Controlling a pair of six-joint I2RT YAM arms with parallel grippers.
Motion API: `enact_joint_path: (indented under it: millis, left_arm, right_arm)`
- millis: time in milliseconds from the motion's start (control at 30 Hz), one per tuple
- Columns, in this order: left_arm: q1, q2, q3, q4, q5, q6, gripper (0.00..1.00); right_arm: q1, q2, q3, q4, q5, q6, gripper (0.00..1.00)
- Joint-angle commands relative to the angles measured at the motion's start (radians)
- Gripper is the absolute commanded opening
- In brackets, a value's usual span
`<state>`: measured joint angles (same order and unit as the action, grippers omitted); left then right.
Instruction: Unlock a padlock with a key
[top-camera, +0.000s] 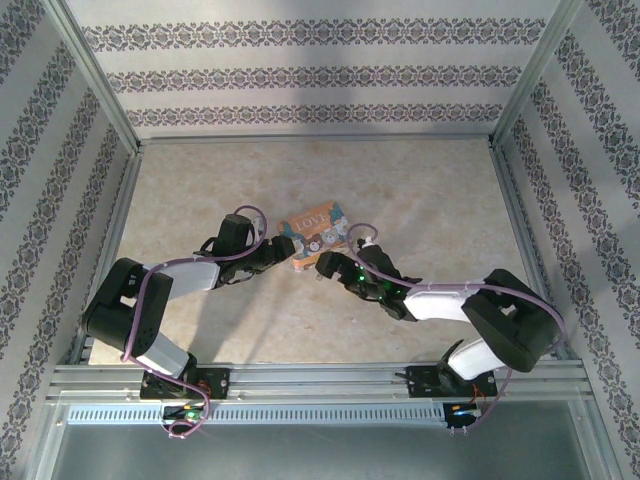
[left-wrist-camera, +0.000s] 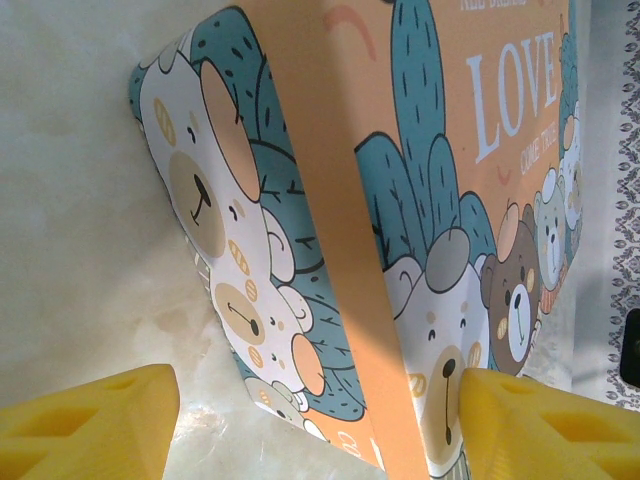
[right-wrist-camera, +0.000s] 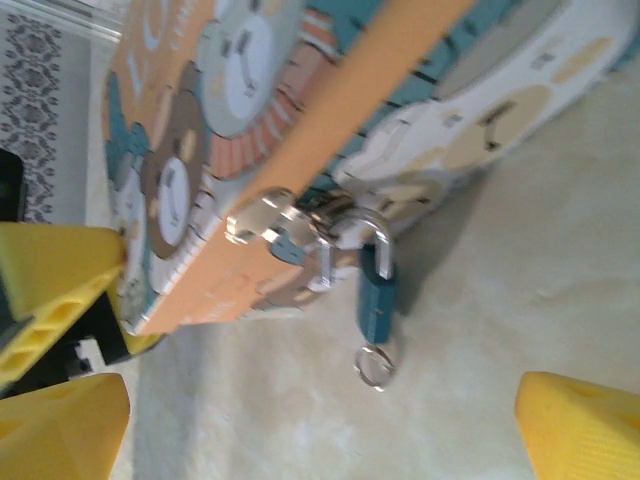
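The padlock (right-wrist-camera: 377, 297), teal body with a silver shackle, hangs from the metal hasp (right-wrist-camera: 262, 214) on the front of the orange "LOVE" box (right-wrist-camera: 330, 90). A small silver ring (right-wrist-camera: 373, 367) sits at the padlock's lower end; the key's blade is hidden. My right gripper (right-wrist-camera: 320, 440) is open just short of the padlock, which lies between and beyond its fingers, untouched. My left gripper (left-wrist-camera: 320, 425) is open astride a corner of the box (left-wrist-camera: 320, 200). Its right finger (left-wrist-camera: 545, 430) is against the lid, and its left finger (left-wrist-camera: 85, 425) stands clear over the table. From above, both grippers (top-camera: 272, 250) (top-camera: 325, 267) flank the box (top-camera: 315, 232).
The box lies mid-table on a pale marbled top (top-camera: 420, 200). Patterned walls and metal rails (top-camera: 320, 375) close in the workspace. A yellow finger (right-wrist-camera: 50, 275), apparently the left gripper's, shows by the box's far end in the right wrist view.
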<state>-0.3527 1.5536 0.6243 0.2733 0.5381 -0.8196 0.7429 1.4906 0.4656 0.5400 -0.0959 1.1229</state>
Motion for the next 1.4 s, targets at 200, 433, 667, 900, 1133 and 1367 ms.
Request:
enact_joint_path:
  millis: [200,433,667,900,1133,1367]
  left_arm:
    - [-0.007,0.025,-0.004,-0.068,-0.035,0.012,0.73]
    - [-0.007,0.025,-0.007,-0.065,-0.036,0.009,0.73]
    - [-0.007,0.024,-0.006,-0.063,-0.034,0.009,0.73]
    - [-0.008,0.025,-0.009,-0.063,-0.034,0.009,0.73]
    - [-0.006,0.025,-0.009,-0.060,-0.034,0.008,0.73]
    - [-0.007,0.026,-0.010,-0.063,-0.037,0.007,0.73]
  right_arm:
    - [0.018,0.101,0.082,0.100,0.006,0.056,0.98]
    - [0.026,0.139,0.103,0.104,0.015,0.084,0.98]
    - [0.026,0.196,0.120,0.173,-0.020,0.103,0.96]
    - [0.027,0.174,0.131,0.164,-0.022,0.090,0.86]
    - [0.033,0.172,0.140,0.163,-0.030,0.107,0.81]
    - [0.044,0.151,0.139,0.101,-0.009,0.160,0.81]
